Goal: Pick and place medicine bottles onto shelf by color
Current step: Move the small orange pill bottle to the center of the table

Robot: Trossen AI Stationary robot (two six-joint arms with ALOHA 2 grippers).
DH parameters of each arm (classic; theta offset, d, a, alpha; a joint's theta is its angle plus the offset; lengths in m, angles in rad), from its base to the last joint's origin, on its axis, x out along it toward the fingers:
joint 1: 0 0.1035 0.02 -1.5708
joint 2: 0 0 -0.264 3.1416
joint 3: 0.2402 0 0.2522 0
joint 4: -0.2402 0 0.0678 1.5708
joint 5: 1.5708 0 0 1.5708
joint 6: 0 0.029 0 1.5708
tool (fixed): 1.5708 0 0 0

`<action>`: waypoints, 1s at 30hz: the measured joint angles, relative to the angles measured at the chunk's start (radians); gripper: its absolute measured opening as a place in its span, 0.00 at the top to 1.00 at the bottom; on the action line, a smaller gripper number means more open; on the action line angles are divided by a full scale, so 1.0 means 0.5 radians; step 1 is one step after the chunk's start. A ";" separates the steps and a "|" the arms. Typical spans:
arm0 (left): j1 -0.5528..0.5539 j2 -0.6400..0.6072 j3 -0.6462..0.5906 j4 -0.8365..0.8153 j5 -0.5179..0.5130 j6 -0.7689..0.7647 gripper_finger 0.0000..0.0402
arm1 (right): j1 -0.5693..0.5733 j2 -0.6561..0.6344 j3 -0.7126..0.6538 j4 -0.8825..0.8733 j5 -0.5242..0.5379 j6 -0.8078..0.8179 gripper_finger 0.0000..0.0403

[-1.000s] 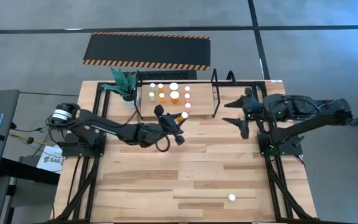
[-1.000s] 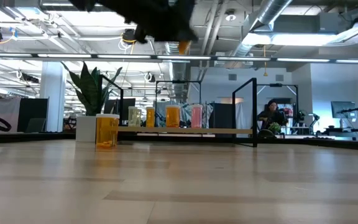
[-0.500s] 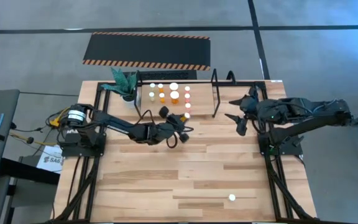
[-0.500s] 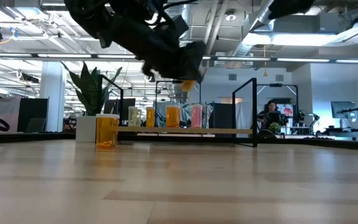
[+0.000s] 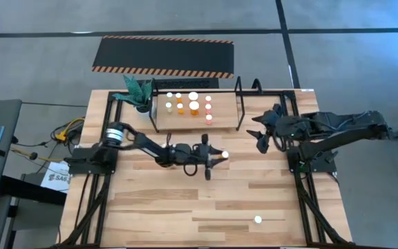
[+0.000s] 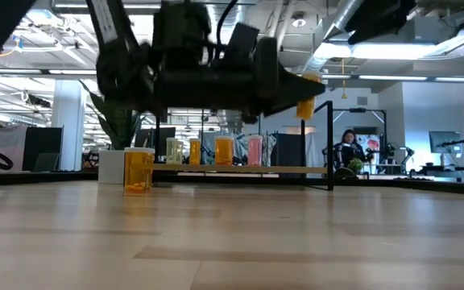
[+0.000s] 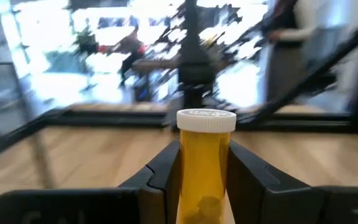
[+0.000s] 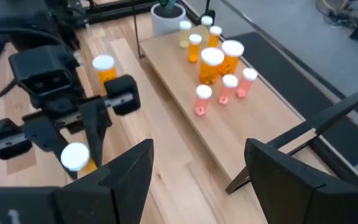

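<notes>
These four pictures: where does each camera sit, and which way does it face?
High view: overhead, looking straight down; both arms show, left gripper holding an orange bottle.
Low view: at tabletop height, facing the shelf; left arm overhead.
Left wrist view: looks past its own fingers clamping the bottle.
Right wrist view: over the open right gripper, toward the shelf.
All four share that bottle.

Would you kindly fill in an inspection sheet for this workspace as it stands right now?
Surface: wooden table, mostly bare.
Job's things: shelf holds orange, yellow and pink bottles; one orange bottle stands beside it; a white-capped bottle sits alone near the front edge.
Clutter: potted plant.
Grippers: left gripper shut on an orange bottle; right gripper open, beside the shelf.
Cables: yellow cable off the table's left edge.
Surroundings: hazard-striped mat; seated person.
</notes>
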State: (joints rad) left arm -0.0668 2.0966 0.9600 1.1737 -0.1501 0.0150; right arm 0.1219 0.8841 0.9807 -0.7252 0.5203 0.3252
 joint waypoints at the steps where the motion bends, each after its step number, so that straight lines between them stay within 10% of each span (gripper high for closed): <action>1: 0.007 0.073 0.002 0.141 0.070 0.003 0.79 | 0.000 0.025 0.000 0.001 -0.001 0.018 0.32; 7: 0.082 0.309 0.012 0.577 0.182 -0.091 0.79 | 0.000 0.247 0.000 -0.001 -0.006 0.051 0.32; 30: -0.075 0.331 0.044 0.063 -0.196 -0.218 0.79 | -0.029 0.884 0.049 0.054 -0.158 -0.197 0.32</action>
State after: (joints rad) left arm -0.1041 2.2622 0.9819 1.2053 -0.2480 -0.0942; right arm 0.1073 1.3261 1.0050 -0.6981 0.4412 0.2267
